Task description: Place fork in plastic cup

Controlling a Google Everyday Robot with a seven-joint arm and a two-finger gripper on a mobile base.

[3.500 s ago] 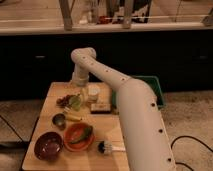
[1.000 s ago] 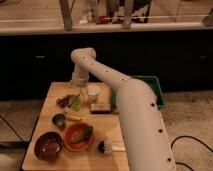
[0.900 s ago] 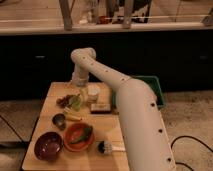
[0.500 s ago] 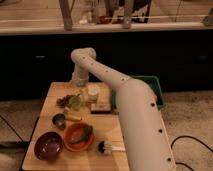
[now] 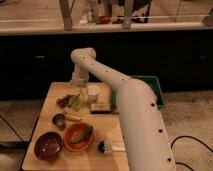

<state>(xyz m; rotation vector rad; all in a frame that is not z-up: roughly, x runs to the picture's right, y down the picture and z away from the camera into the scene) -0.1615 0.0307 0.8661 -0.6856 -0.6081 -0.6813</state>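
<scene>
The small pale-green plastic cup (image 5: 75, 103) stands at the back of the wooden table (image 5: 45, 107), next to a taller white cup (image 5: 93, 92). My white arm reaches from the lower right over the table and bends down at the back. The gripper (image 5: 79, 88) hangs just above the green cup and to the left of the white cup. I cannot make out the fork; the gripper's underside is hidden. A thin pale stick-like item (image 5: 73, 117) lies beside a small dark metal cup (image 5: 59, 120).
An orange plate (image 5: 79, 136) with a green item, a dark red bowl (image 5: 48, 146) and a white-handled brush (image 5: 108, 147) sit at the front. A dark block (image 5: 100, 107) lies mid-table. A green bin (image 5: 153, 89) stands to the right. Reddish food (image 5: 63, 100) lies left of the cup.
</scene>
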